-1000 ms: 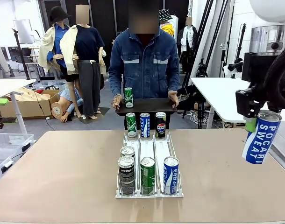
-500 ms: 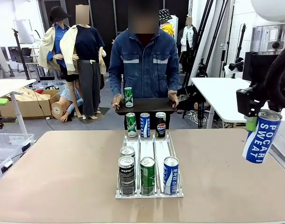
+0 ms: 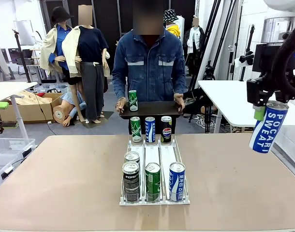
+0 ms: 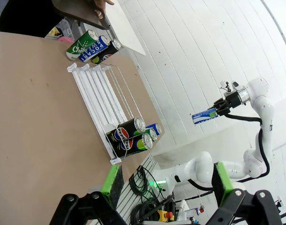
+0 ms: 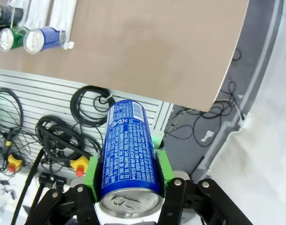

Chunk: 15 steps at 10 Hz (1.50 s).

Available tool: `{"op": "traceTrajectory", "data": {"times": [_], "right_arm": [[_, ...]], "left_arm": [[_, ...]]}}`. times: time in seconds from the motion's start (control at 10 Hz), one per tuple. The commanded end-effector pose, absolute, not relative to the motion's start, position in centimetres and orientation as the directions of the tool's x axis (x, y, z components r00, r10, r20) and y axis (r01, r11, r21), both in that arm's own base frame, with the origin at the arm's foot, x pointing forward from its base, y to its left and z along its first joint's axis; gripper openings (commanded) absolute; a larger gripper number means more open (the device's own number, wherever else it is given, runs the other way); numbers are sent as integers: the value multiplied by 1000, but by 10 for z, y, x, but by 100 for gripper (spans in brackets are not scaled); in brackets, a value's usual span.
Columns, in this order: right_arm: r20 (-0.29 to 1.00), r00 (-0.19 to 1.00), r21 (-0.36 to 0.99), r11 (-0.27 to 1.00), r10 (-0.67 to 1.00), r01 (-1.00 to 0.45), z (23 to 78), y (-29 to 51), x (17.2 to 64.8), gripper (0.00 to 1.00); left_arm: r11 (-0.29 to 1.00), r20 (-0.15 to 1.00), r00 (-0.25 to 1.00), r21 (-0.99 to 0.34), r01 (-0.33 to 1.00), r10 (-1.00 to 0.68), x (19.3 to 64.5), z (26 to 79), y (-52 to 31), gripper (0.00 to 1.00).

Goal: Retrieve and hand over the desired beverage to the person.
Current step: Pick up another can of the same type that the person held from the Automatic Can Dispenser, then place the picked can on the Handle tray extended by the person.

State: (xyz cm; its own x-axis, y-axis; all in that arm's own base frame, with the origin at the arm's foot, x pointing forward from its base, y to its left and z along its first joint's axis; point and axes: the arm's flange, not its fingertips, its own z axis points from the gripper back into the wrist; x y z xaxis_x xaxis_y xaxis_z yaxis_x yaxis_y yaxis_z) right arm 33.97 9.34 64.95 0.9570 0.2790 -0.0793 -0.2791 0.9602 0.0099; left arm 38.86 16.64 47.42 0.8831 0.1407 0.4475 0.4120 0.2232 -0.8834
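While the right gripper (image 3: 261, 115), clamped on the blue Pocari Sweat can (image 3: 268, 127), holds it high off the table's right edge and the left gripper (image 4: 166, 199) gapes empty, retrieval looks done, with delivery left to the person (image 3: 148, 65) holding a tray (image 3: 150, 109) beyond the can rack (image 3: 154, 159).

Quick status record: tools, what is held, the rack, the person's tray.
right tool: shut on blue can, held in the air off the table's right side
left tool: open, nothing between its fingers
rack: four cans at near end, three at far end
person: at far side, both hands on tray
tray: one green can upright on it
handover: not yet done
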Motion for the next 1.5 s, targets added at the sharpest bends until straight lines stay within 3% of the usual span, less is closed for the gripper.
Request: {"op": "traceTrajectory", "data": {"times": [0.0,0.3,1.4], "right_arm": [[-115,947,26,954,300,-299,654,85,366,20],[-146,938,52,949,316,-311,649,82,390,20],[-122,953,35,961,277,-275,639,84,378,20]], "left_arm": [[222,453,880,-881,417,143,387,475,167,100],[222,453,880,-881,417,143,387,475,167,100],[222,453,880,-881,417,143,387,475,167,100]]}}
